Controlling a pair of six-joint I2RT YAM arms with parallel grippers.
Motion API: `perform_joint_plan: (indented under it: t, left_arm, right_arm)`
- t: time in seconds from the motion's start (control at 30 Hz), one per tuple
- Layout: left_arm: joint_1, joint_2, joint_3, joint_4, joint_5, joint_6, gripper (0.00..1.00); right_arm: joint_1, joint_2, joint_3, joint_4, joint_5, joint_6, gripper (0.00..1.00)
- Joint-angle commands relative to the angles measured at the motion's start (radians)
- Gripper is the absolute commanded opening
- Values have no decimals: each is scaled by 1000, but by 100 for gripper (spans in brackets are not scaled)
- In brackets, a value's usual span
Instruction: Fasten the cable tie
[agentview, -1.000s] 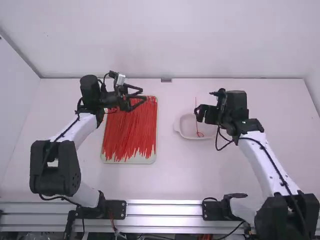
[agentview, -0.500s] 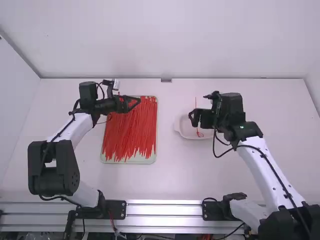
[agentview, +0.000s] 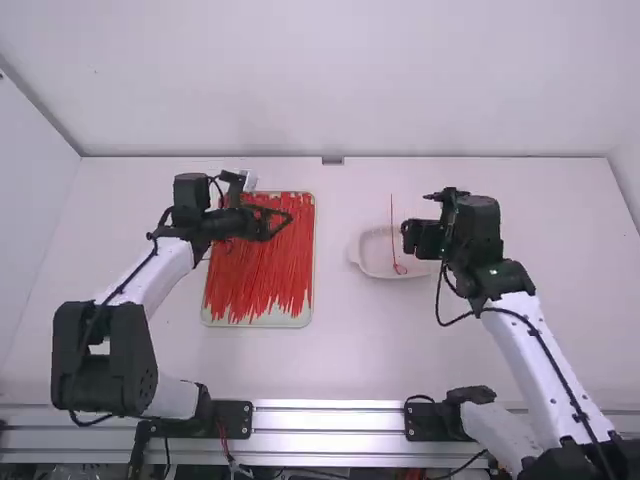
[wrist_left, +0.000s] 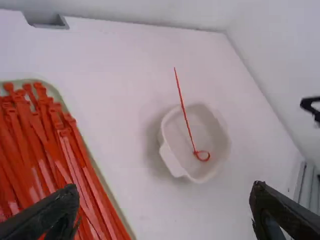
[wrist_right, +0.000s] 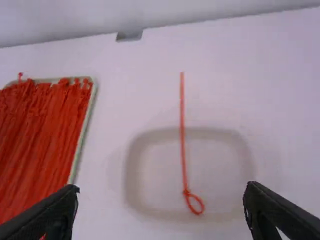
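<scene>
Tie (agentview: 394, 235), already looped, lies in bowl (agentview: 355, 250), tail out over rim. Right gripper (agentview: 408, 238) beside bowl, jaws wide, empty. Left gripper (agentview: 280, 222) spread above tray (agentview: 258, 322). Next pick, likely: take one strand only from the edge of the pile (agentview: 255, 270).

Bright, even, diffuse light; a soft faint shadow beside the white dish (wrist_left: 215, 135)

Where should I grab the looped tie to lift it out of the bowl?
Grip the looped tie by its straight tail where it crosses the far rim of the white bowl, probably clear of the surface there. Come from above, pinching across the strip; the loop lies low inside it.
</scene>
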Motion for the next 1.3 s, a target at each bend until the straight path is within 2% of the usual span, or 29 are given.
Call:
perform_joint_plan:
  t: [0.0,0.2,0.43,0.8,1.27]
  left_arm:
    - [-5,-57,-41,-4,-51,71,84]
    - [-5,-154,-138,-4,-148,89,75]
    - [-5,-292,-276,-4,-286,89,61]
    - [-5,-553,-537,-4,-548,89,35]
    - [-5,-867,-851,-4,-861,89,3]
  right_arm:
    - [-40,-55,-44,28,76,-67,82]
    - [-134,-166,-155,139,107,-154,71]
    - [-134,-322,-310,294,107,-154,56]
    - [-134,-586,-575,296,107,-154,29]
    - [-134,-848,-837,296,107,-154,3]
